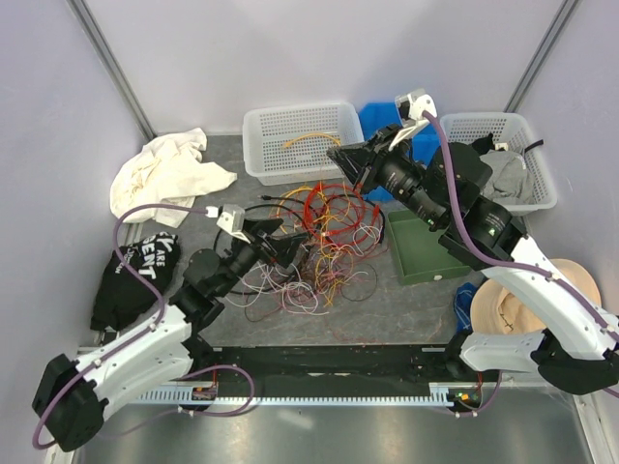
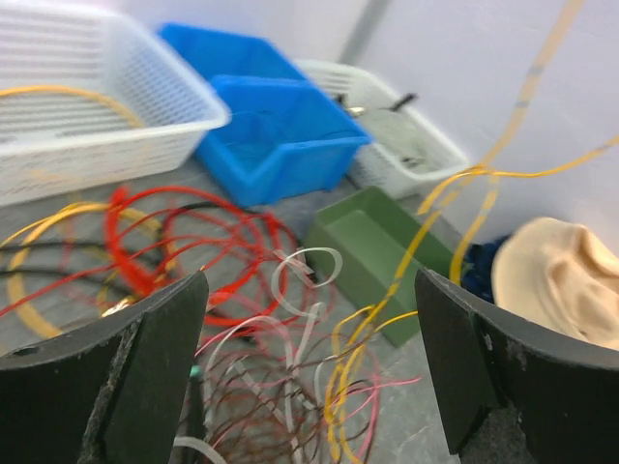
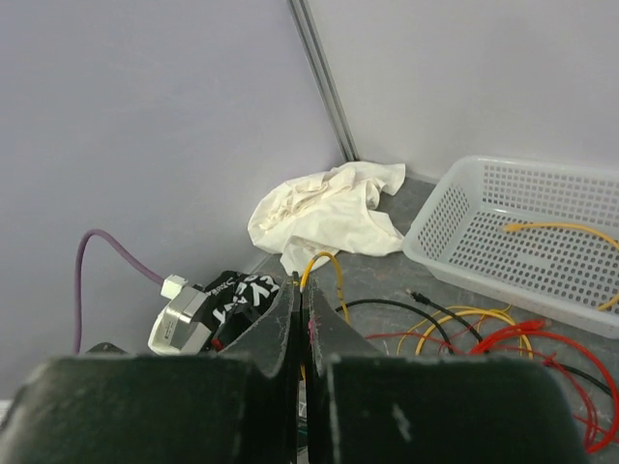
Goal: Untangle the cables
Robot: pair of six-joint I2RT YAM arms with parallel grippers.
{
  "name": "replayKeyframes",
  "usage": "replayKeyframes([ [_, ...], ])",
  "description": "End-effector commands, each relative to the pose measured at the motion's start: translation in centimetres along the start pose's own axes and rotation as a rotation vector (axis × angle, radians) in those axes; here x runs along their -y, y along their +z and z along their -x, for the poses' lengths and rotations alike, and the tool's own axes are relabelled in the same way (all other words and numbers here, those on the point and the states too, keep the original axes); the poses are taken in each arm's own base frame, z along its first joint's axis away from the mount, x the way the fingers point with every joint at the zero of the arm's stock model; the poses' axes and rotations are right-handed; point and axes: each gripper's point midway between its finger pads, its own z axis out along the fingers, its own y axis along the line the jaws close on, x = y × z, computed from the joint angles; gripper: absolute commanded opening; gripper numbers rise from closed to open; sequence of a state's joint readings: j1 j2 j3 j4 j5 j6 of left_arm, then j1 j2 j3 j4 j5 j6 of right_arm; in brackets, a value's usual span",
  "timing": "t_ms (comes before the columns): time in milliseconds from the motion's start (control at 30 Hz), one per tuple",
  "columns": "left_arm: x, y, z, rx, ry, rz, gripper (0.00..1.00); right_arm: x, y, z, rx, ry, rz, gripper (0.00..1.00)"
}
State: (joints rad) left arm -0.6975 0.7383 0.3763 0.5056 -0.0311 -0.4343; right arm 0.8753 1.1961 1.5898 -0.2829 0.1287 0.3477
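From above, the cables [image 1: 324,237] lie in one tangle at the middle of the tabletop [image 1: 406,300]. Red coils are at the far side and thin pink, white and yellow strands at the near side. The tangle sits between a white basket [image 1: 261,145] at the far edge and the arms' bases. A green tray [image 1: 426,266] is just to its right.

The left gripper [image 1: 282,246] is at the tangle's left edge. The right gripper [image 1: 346,162] is above its far side. How the jaws stand is hard to read from above.

The left wrist view shows its jaws spread wide with nothing between them. Past them, yellow strands [image 2: 464,179] rise steeply to the upper right over the tray, with blue bins [image 2: 280,126] beyond.

Only the right wrist view shows that arm's jaws pressed together. A yellow cable [image 3: 327,259] loops out at their tips and appears to be pinched there. It also shows a white cloth [image 3: 329,208] left of the basket and another yellow wire [image 3: 551,229] lying in the basket.
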Motion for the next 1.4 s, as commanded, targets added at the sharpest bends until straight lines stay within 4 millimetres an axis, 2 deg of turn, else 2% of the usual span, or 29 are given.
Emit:
replayKeyframes([
  [0,6.6,0.6,3.7,0.177,0.062,-0.323,0.94,-1.3,-0.6,1.9,0.024,0.024,0.035,0.0],
  [67,7.5,0.9,3.6,0.174,0.074,-0.358,0.94,-1.3,-0.6,1.8,0.021,0.026,0.038,0.0],
  [100,7.8,1.5,2.5,0.142,0.081,-0.366,0.94,-1.3,-0.7,1.7,0.018,0.026,0.042,0.0],
  [200,8.4,2.4,1.6,0.117,0.082,-0.384,0.91,-1.5,-0.8,1.5,0.012,0.027,0.053,0.0],
  [233,8.2,2.9,0.6,0.09,0.078,-0.378,0.9,-1.5,-0.7,1.5,0.011,0.03,0.056,0.0],
  [300,8.7,3.4,0.3,0.085,0.074,-0.403,0.86,-1.8,-1.0,1.8,0.017,0.034,0.066,0.0],
  [333,8.3,4.0,-1.0,0.046,0.073,-0.393,0.83,-1.9,-1.0,1.8,0.015,0.034,0.072,0.0],
  [367,8.5,4.5,-1.0,0.04,0.072,-0.396,0.78,-2.0,-1.1,1.9,0.016,0.036,0.077,0.0],
  [433,8.1,5.2,-2.1,0.007,0.072,-0.379,0.75,-2.4,-1.6,2.5,0.028,0.042,0.093,0.0],
  [533,7.1,6.4,-3.2,-0.025,0.082,-0.331,0.63,-2.8,-2.5,3.6,0.049,0.05,0.11,0.0],
  [567,6.9,6.8,-2.7,-0.012,0.091,-0.31,0.49,-2.8,-2.7,3.6,0.049,0.048,0.11,0.0],
  [633,6.2,7.1,-2.3,-0.019,0.127,-0.268,0.28,-2.7,-3.6,4.3,0.065,0.047,0.106,0.0],
  [667,6.2,7.5,-0.7,0.011,0.142,-0.236,0.02,-2.4,-3.9,4.4,0.068,0.045,0.091,0.0],
  [700,6.2,7.3,0.8,0.033,0.174,-0.215,0.02,-2.1,-4.5,4.4,0.075,0.043,0.081,0.0],
  [733,5.7,7.2,0.8,-0.006,0.196,-0.179,0.02,-1.7,-4.7,4.3,0.077,0.038,0.066,0.0],
  [800,6.1,7.2,5.4,0.055,0.223,-0.117,0.02,-0.7,-5.6,3.7,0.079,0.031,0.03,0.0],
  [833,6.1,7.1,6.8,0.064,0.225,-0.086,0.02,-0.3,-5.8,3.4,0.078,0.028,0.015,0.07],
  [867,5.8,7.1,9.1,0.055,0.227,-0.016,0.02,0.0,-6.0,3.0,0.075,0.021,0.005,0.21],
  [900,6.0,7.0,10.5,0.057,0.224,0.01,0.02,0.6,-6.4,2.4,0.071,0.018,-0.013,0.46],
  [933,6.1,6.9,11.4,0.036,0.232,0.029,0.02,1.0,-6.6,2.1,0.067,0.016,-0.025,0.56],
  [967,6.9,6.6,14.1,0.03,0.239,0.047,0.02,1.2,-6.7,1.6,0.062,0.016,-0.034,0.67],
  [1000,7.2,6.6,15.0,0.012,0.248,0.056,0.02,1.8,-7.0,0.8,0.053,0.014,-0.052,0.81],
  [1033,7.4,6.9,15.5,-0.011,0.255,0.066,0.02,2.2,-7.1,0.4,0.048,0.014,-0.065,0.86],
  [1067,8.5,6.4,18.0,-0.007,0.254,0.065,0.02,2.7,-7.3,-0.5,0.034,0.016,-0.079,0.91],
  [1100,8.9,6.5,19.0,-0.006,0.25,0.066,0.02,2.9,-7.3,-1.0,0.026,0.018,-0.088,0.98],
  [1133,10.0,6.4,21.4,0.031,0.242,0.053,0.02,3.1,-7.4,-1.5,0.019,0.023,-0.091,0.98],
  [1200,10.6,6.2,22.6,0.029,0.246,0.046,0.02,3.6,-7.3,-3.2,-0.013,0.034,-0.098,0.98],
  [1233,11.3,5.7,24.4,0.064,0.243,0.039,0.02,3.7,-7.3,-3.8,-0.022,0.039,-0.099,0.98],
  [1367,11.2,5.8,26.9,0.103,0.276,0.085,0.02,4.5,-7.4,-7.3,-0.075,0.068,-0.104,0.98],
])
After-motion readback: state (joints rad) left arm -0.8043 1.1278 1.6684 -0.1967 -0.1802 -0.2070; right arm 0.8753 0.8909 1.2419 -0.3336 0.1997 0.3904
